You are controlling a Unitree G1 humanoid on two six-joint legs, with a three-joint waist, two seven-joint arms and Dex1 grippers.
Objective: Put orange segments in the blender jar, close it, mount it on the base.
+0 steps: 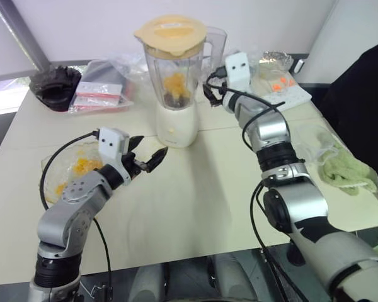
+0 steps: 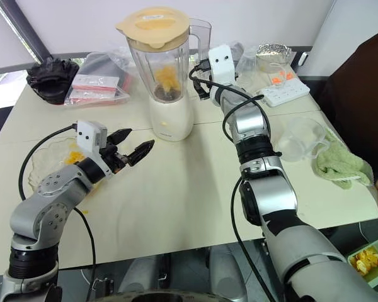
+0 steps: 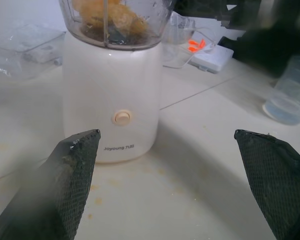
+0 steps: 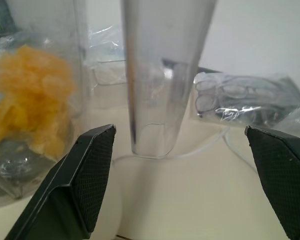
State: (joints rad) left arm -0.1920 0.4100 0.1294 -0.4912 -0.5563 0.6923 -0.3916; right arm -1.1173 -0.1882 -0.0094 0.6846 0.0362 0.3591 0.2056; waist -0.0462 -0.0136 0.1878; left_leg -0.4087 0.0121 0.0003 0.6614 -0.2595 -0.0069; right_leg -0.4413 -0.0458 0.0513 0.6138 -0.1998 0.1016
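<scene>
The blender jar (image 1: 176,69) stands mounted on the cream base (image 1: 176,123), with a cream lid (image 1: 170,33) closing its top. Orange segments (image 1: 176,83) lie at its bottom over the dark blade. My right gripper (image 1: 209,85) is open at the jar's right side. The clear handle (image 4: 162,75) shows between its fingers, untouched, and the orange segments (image 4: 25,110) show through the jar wall. My left gripper (image 1: 150,150) is open and empty above the table, in front and to the left of the base (image 3: 110,95), facing its small knob (image 3: 121,117).
A wavy glass bowl (image 1: 53,157) with more orange segments (image 1: 82,167) sits under my left arm. Bags (image 1: 101,88) and a black object (image 1: 53,85) lie at the back left. A power strip (image 1: 283,94), measuring jug (image 2: 302,138), green cloth (image 1: 340,167) and a person (image 1: 365,94) are on the right.
</scene>
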